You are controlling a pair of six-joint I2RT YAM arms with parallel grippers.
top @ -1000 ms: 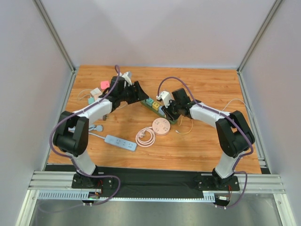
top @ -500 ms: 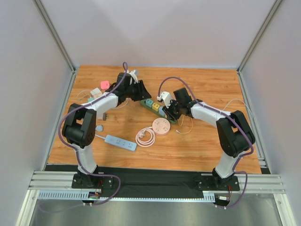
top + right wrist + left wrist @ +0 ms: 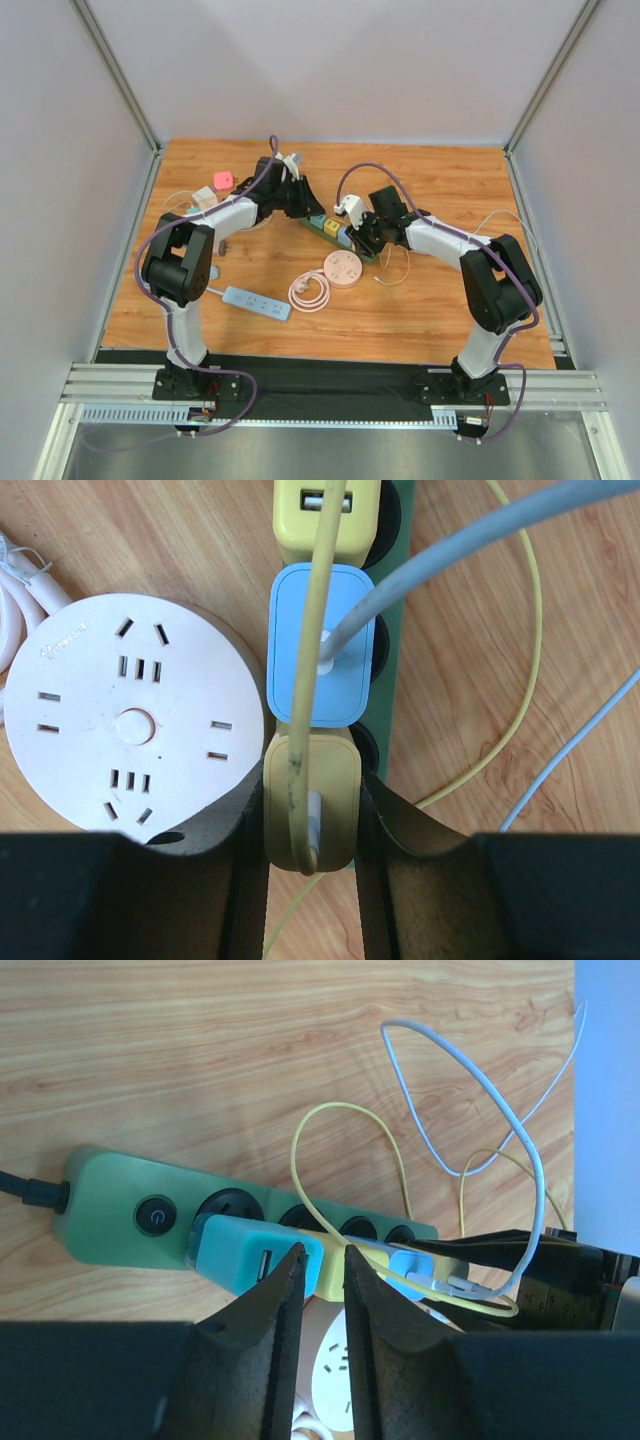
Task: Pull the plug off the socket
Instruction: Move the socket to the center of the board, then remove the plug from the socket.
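Yellow plug (image 3: pixel 335 770) sits in the last outlet at the 4 o'clock end of the green power strip (image 3: pixel 110 1210), near the middle of the table (image 3: pixel 420 320). The right gripper (image 3: pixel 312 780) is clamped on it, one finger pressed to each side. Going along the strip toward 10 o'clock: blue plug (image 3: pixel 290 650), other yellow plug (image 3: pixel 295 530), teal plug (image 3: pixel 235 1250), switch (image 3: pixel 152 1218). The left gripper (image 3: pixel 320 1260) hangs over the teal/yellow seam with only a slim gap between its jaws, can't tell if they pinch anything. Round white socket (image 3: pixel 342 268) lies just off the strip at 6 o'clock, with a pink cord (image 3: pixel 308 292) coiled at its 8 o'clock.
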